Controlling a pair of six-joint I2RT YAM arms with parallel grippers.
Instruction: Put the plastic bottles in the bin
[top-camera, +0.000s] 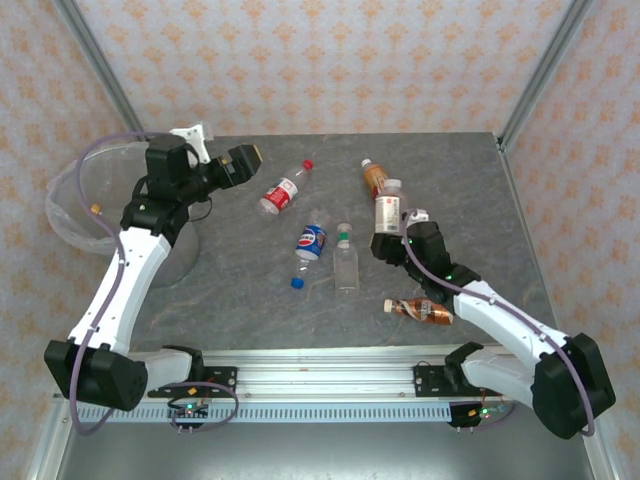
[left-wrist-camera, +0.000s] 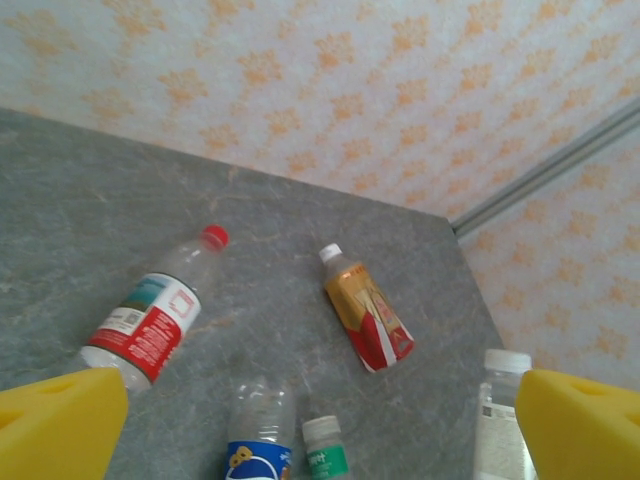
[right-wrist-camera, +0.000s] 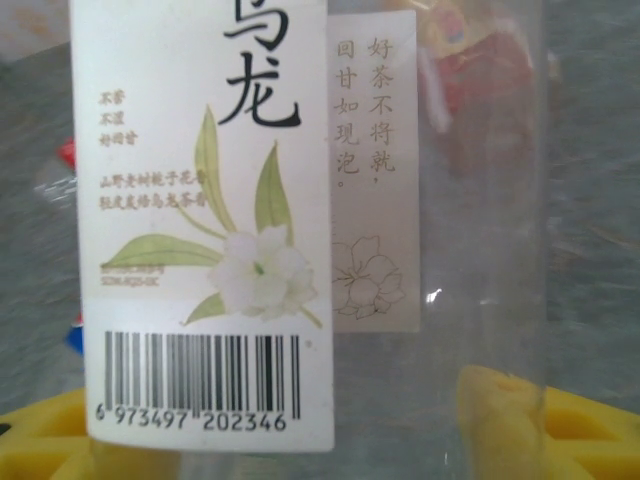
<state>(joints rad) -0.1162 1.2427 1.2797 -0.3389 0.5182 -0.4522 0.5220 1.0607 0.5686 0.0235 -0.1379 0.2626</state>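
My right gripper (top-camera: 388, 243) is shut on a clear white-labelled bottle (top-camera: 388, 208) with a white cap, held upright right of the table's middle. Its label with a flower and a barcode (right-wrist-camera: 200, 200) sits between my yellow fingers (right-wrist-camera: 500, 420). Lying on the grey table are a red-labelled bottle (top-camera: 283, 188), a gold-and-red one (top-camera: 374, 178), a blue-labelled one (top-camera: 309, 246), a green-capped one (top-camera: 346, 262) and a brown one (top-camera: 420, 311). My left gripper (top-camera: 243, 158) hangs open and empty above the table's back left, beside the bin (top-camera: 62, 205).
The translucent bin stands off the table's left edge, partly behind my left arm. Metal frame posts (top-camera: 535, 75) rise at the back corners against the patterned walls. The left wrist view looks down on the red-labelled bottle (left-wrist-camera: 150, 325) and the gold one (left-wrist-camera: 368, 320).
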